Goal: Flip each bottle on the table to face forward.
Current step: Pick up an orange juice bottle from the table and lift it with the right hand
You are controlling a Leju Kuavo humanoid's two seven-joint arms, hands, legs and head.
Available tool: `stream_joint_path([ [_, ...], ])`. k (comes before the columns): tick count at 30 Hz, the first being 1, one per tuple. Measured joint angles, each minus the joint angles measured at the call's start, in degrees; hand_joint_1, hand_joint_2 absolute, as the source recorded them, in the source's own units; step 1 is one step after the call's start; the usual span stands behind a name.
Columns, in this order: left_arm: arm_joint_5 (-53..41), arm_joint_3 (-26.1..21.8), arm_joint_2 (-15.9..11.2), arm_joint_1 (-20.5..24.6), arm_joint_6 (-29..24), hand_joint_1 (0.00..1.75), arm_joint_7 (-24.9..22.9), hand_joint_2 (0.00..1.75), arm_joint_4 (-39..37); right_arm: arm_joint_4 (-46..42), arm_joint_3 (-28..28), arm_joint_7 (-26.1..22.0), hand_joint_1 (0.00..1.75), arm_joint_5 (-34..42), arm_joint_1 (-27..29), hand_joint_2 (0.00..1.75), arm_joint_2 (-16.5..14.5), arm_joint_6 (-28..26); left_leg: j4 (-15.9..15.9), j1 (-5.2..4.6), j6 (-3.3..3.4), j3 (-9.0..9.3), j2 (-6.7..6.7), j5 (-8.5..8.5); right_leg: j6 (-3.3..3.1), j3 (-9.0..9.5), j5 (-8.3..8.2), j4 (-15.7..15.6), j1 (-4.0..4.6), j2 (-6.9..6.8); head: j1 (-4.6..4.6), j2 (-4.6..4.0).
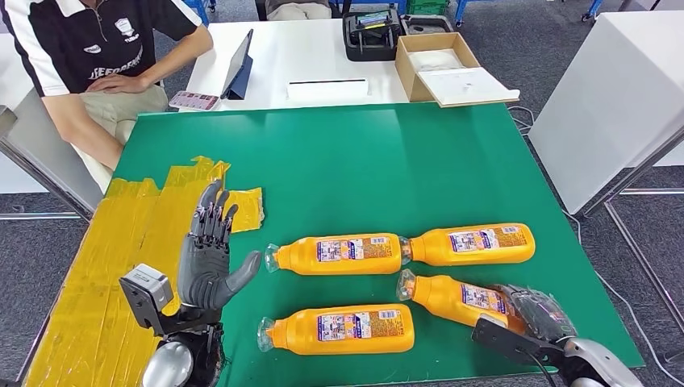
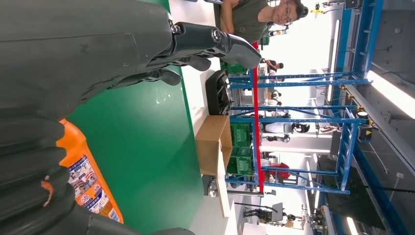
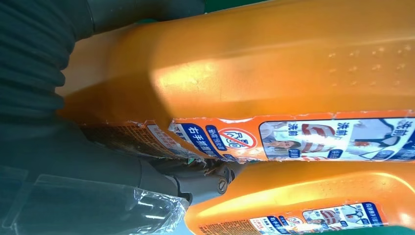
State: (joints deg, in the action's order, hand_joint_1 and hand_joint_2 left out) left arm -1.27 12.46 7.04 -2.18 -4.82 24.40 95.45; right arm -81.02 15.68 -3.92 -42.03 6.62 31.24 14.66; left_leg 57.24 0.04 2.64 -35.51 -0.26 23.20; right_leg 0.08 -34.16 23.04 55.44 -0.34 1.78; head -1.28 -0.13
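Head view: four orange bottles lie on the green table (image 1: 363, 153); left hand (image 1: 211, 262) hovers, fingers apart; right hand (image 1: 536, 313) grips the near-right bottle (image 1: 460, 298). Right wrist view: fingers (image 3: 195, 183) clamped on it

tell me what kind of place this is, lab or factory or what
Most likely a robot test lab or workshop. A taped green mat serves as the work surface, a person sits beside it near a tablet, and blue industrial racking fills the background.
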Motion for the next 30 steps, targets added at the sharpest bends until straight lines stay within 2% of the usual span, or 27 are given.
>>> stream_joint_path([
  [10, 0.0, 0.0, 0.0, -0.2, 0.0, 0.0, 0.0, 1.75, 0.0, -0.7, 0.0, -0.2, 1.75, 0.1, 0.5, 1.75, -0.2, -0.2, 0.0, 0.0, 0.0, 0.0, 0.0, 0.0, 0.0, 0.0, 0.0, 0.0, 0.0, 0.0, -0.01, 0.0],
  [15, -0.8, -0.1, 0.1, -1.2, 0.1, 0.0, 0.2, 1.75, 0.5, -1.5, -0.8, -1.4, 1.75, -1.1, 1.0, 1.75, -2.1, -4.0, 0.0, 0.0, 0.0, -0.06, 0.01, 0.0, 0.0, -0.03, 0.0, 0.0, 0.0, 0.0, 0.0, 0.0],
  [21, -3.6, -1.2, 1.4, -3.5, -0.6, 0.0, -0.2, 1.75, 1.9, -5.7, -3.8, 1.1, 1.75, -10.2, 1.6, 1.75, -11.0, -17.6, 0.0, 0.03, 0.0, -0.16, 0.0, -0.03, -0.01, -0.17, 0.01, 0.0, 0.02, -0.01, -0.03, 0.0],
  [25, -5.2, -1.7, 2.3, -3.8, -1.0, 0.0, -0.7, 1.75, 2.1, -10.3, -4.0, 0.6, 1.75, -13.7, 1.7, 1.75, -17.0, -30.8, 0.0, 0.06, -0.16, -0.2, -0.01, -0.15, -0.03, -0.25, 0.02, 0.0, 0.05, -0.02, -0.03, 0.0],
  [27, -5.8, -1.9, 2.5, -4.2, -1.5, 0.0, -0.8, 1.75, 2.2, -12.3, -3.2, 1.1, 1.75, -14.7, 1.8, 1.75, -19.3, -37.0, 0.0, 0.07, -0.2, -0.22, -0.01, -0.16, -0.06, -0.27, 0.04, 0.0, 0.07, -0.02, -0.02, 0.0],
  [30, -6.2, -2.3, 2.7, -4.9, -2.3, 0.0, -0.8, 1.75, 2.7, -14.5, -1.9, 0.9, 1.75, -14.7, 2.3, 1.75, -21.3, -43.0, 0.0, 0.06, -0.24, -0.26, 0.0, -0.12, -0.08, -0.3, 0.06, 0.0, 0.09, -0.02, -0.02, 0.0],
])
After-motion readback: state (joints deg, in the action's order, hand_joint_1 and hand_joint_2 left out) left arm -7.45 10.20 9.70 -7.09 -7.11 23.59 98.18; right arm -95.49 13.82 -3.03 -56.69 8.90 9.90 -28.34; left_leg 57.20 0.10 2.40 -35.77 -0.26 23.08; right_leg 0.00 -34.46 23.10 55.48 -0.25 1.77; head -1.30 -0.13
